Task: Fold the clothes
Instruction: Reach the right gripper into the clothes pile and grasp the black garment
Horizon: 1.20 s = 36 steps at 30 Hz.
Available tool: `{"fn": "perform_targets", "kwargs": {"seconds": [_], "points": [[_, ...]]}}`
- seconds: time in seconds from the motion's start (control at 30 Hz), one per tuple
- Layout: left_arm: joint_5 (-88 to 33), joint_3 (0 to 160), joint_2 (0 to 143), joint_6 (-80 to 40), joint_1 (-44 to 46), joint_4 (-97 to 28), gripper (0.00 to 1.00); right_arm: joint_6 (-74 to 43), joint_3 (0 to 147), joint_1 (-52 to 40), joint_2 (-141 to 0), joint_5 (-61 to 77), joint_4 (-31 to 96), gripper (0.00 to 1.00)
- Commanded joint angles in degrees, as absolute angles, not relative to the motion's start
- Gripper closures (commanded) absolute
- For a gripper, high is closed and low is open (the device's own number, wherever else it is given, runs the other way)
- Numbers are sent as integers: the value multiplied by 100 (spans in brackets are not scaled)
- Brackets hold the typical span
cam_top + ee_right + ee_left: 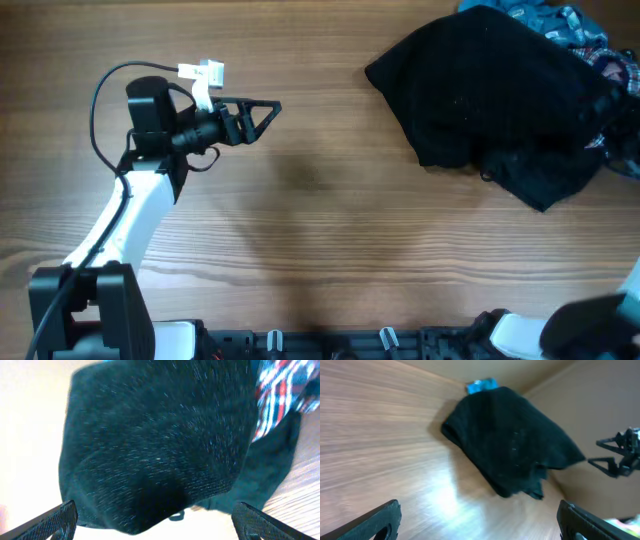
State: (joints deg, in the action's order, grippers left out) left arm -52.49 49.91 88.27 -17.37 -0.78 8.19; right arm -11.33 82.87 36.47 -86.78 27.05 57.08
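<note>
**Desk:** Where do the clothes lie?

**Photographer:** They are heaped in the upper right of the overhead view. A crumpled black fabric garment (pixel 490 100) sits bunched on the brown wood-grain table (pixel 330 220). Its far side lies against a blue, red and white plaid cloth (pixel 590 35) that pokes out at the top right edge of the frame. One loose fold of the black garment trails toward the lower right.

**Desk:** And the left side?

**Photographer:** The white-and-black left arm (pixel 140 210) runs up the left of the overhead frame. It ends in the upper left, pointing right toward the pile and well apart from it. In the left wrist view the left gripper (pixel 479 512) is spread wide, with one dark fingertip in each lower corner. It holds nothing, and only table shows between the fingers. The black garment fills the upper middle of that frame, with a scrap of blue showing behind it.

**Desk:** The right?

**Photographer:** Only a piece of the right arm (pixel 600 320) shows, in the lower right corner of the overhead view. The black garment fills most of its wrist camera's frame, with the plaid cloth at the upper right. The right gripper (pixel 160 520) also stands wide open, its tips in the two lower corners, and it grips nothing. I cannot tell whether the fingers touch the fabric.
</note>
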Motion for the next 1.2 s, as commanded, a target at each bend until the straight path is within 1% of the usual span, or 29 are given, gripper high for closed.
{"fn": "perform_targets", "kwargs": {"seconds": [0.0,0.13,0.2,0.27,0.4,0.57,0.63,0.7,0.8,0.83,0.9,0.93,1.0,1.17], "points": [[-4215,5177,8851,-1310,185,838,0,-1487,8366,3662,-9135,3472,5701,0],[-2902,5177,8851,-906,690,808,0,-1979,8364,3662,-9371,3551,5583,0],[-1990,5177,8851,-895,1015,821,0,-2165,8361,3662,-9426,3736,5500,0],[-1437,5179,8851,-895,1251,871,0,-2475,8359,3660,-9430,3745,5391,0],[-701,5177,8851,-899,1645,996,0,-2840,8350,3577,-9432,3868,5188,0],[-34,5177,8851,-945,1931,1004,0,-2941,8313,3293,-9432,3868,5103,0],[217,5177,8851,-969,1957,985,0,-2755,8313,3186,-9428,3865,5129,0],[405,5177,8851,-987,1942,952,0,-2239,8313,3162,-9411,3852,5186,0],[414,5177,8851,-987,1848,899,0,-1072,8315,3192,-9327,3601,5194,2],[414,5177,8851,-1015,1796,854,0,-360,8313,3205,-9225,3065,5186,5],[412,5177,8851,-1096,1774,838,0,-252,8315,3205,-9144,2329,5133,5],[412,5177,8851,-1096,1774,836,0,-248,8315,3205,-9115,2200,5081,5],[355,5177,8851,-1118,1778,838,0,56,8315,3203,-9094,2340,5002,4],[307,5177,8853,-1116,1778,832,0,1227,8311,3022,-9102,2432,4923,6]]}}
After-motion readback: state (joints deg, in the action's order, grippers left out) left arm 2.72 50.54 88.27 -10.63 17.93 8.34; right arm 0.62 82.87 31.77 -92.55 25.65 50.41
